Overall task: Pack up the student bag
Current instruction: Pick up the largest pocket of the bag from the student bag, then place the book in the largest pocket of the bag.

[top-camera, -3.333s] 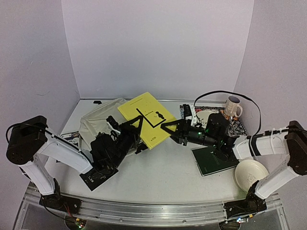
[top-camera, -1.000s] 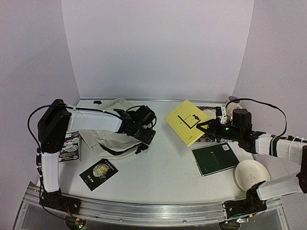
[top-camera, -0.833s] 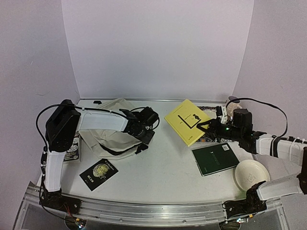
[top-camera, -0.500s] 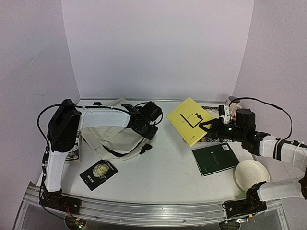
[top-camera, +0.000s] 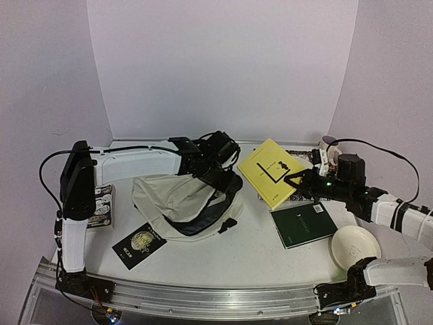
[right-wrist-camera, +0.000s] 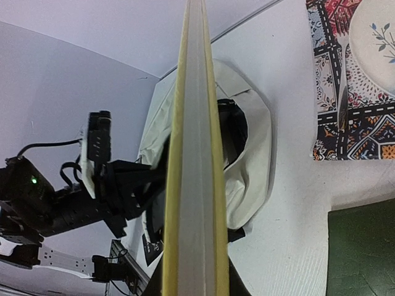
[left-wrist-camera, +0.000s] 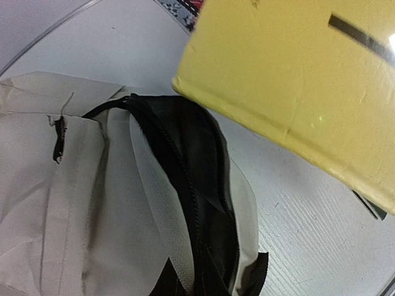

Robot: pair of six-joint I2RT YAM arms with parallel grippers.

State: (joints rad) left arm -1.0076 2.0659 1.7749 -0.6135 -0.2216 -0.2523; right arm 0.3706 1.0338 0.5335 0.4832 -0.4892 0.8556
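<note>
Packing at an early stage: the student bag (top-camera: 169,200) sits left of centre on the table (top-camera: 243,264), its dark mouth pulled open by the left gripper (top-camera: 218,169), clamped on the top rim. The right gripper (top-camera: 295,181) pinches 1 yellow book (top-camera: 270,169) by its edge, tilted just beside the opening but not yet inside. Nothing shows in the bag. A green notebook (top-camera: 304,225) and a black booklet (top-camera: 139,242) lie outside, unpacked.
</note>
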